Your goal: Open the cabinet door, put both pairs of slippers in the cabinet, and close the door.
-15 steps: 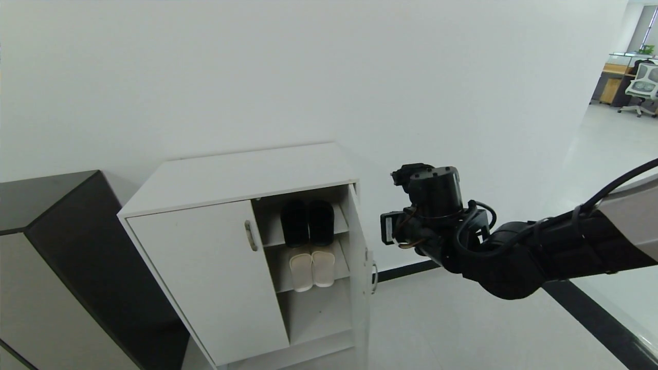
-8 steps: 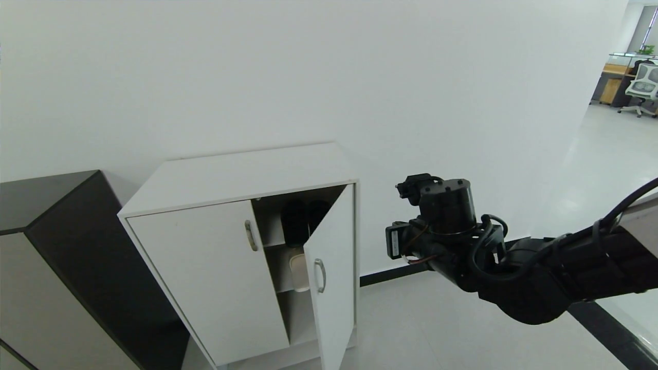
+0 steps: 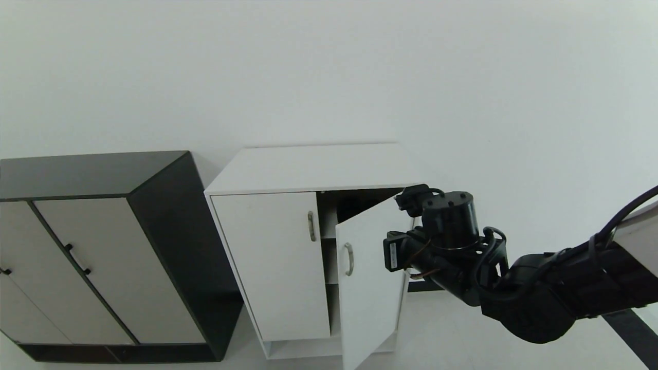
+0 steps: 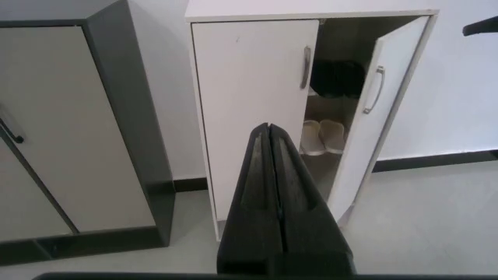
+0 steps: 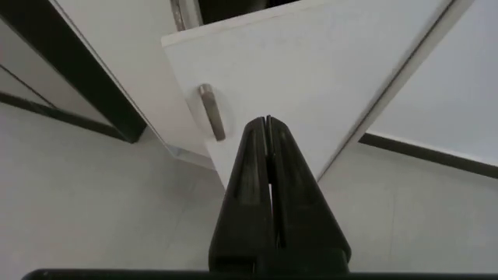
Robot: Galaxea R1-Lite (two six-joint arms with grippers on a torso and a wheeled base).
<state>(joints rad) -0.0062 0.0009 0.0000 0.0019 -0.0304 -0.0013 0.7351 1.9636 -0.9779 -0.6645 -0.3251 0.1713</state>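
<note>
1. White cabinet: right door is found half open.
2. Black slippers are set on the upper shelf, white slippers on the shelf below.
3. Right gripper, closed and empty, is held near the door's outer face; left gripper is likewise closed.

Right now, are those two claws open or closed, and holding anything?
Left gripper: shut, holding nothing.
Right gripper: shut, holding nothing, by the cabinet door.

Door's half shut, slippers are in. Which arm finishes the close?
Right, probably. The right hand, shut, sits close to the door, at its outer face beside the handle, so a push could shut it. The left hand hangs farther back, facing the cabinet front.
</note>
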